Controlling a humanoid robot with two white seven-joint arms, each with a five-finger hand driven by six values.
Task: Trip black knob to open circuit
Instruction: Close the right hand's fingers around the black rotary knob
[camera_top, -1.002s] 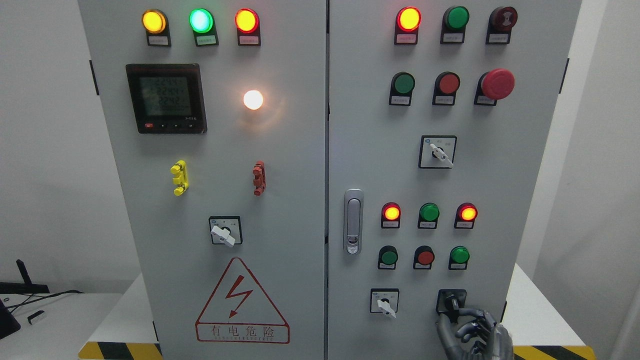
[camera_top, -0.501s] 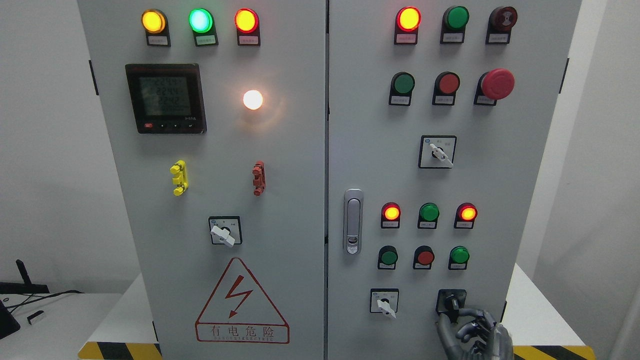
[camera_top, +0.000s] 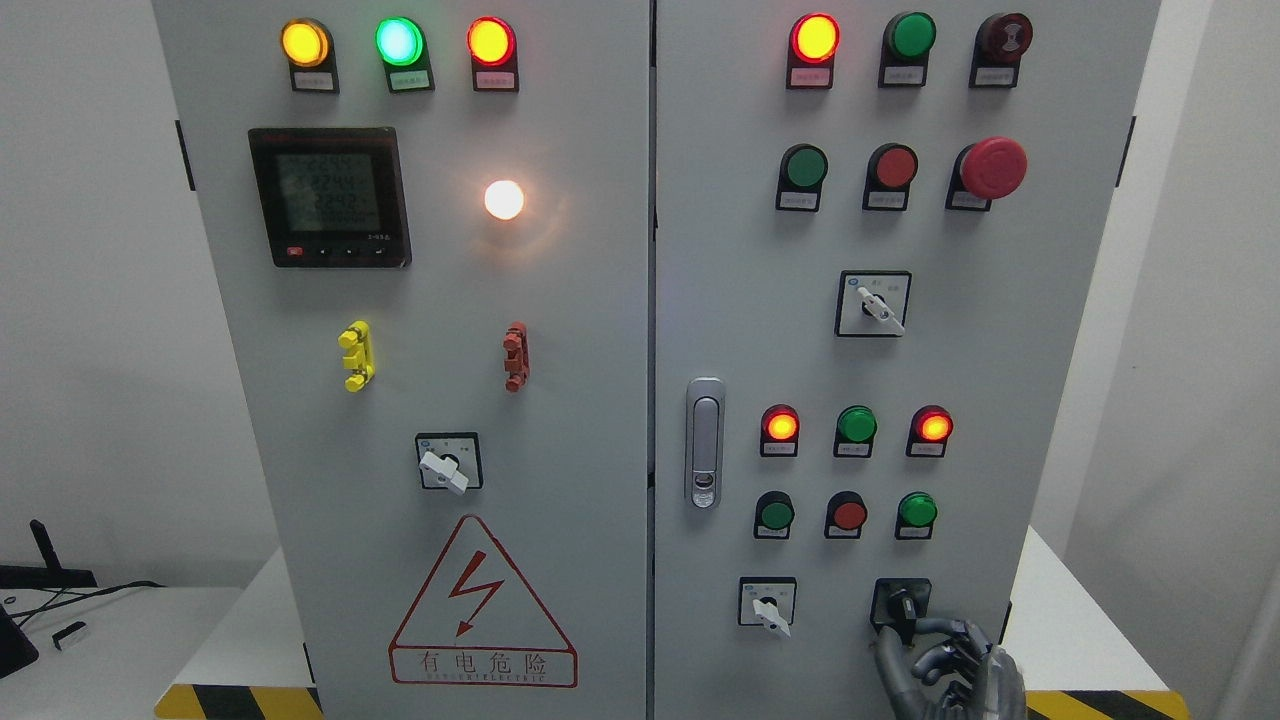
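A grey cabinet (camera_top: 600, 300) with two doors fills the view. On the left door, from the left: a yellow lamp (camera_top: 304, 42), a green lamp (camera_top: 398, 41) and a red lamp (camera_top: 490, 41) along the top, all lit. Below them sit a black meter (camera_top: 329, 196) with a dim display and a white lamp (camera_top: 504, 199), glowing. Lower down are a yellow clip (camera_top: 355, 356), a red clip (camera_top: 515, 356), a white selector (camera_top: 447, 462) and a red shock-warning triangle (camera_top: 482, 604).

On the right door a steel latch (camera_top: 705, 441) stands upright by the seam. To its right are rows of red and green lamps and buttons, a red mushroom button (camera_top: 992, 167), and two more white selectors, one mid-door (camera_top: 873, 303) and one at the bottom (camera_top: 767, 603).

The black knob (camera_top: 902, 605) sits at the lower right of the right door, just right of the bottom selector. Its handle runs nearly upright, leaning slightly left at the top.

The right hand (camera_top: 950, 675) comes up from the bottom edge right of the middle, its fingers (camera_top: 940, 630) curled just below the knob. Whether they touch or grip it I cannot tell.
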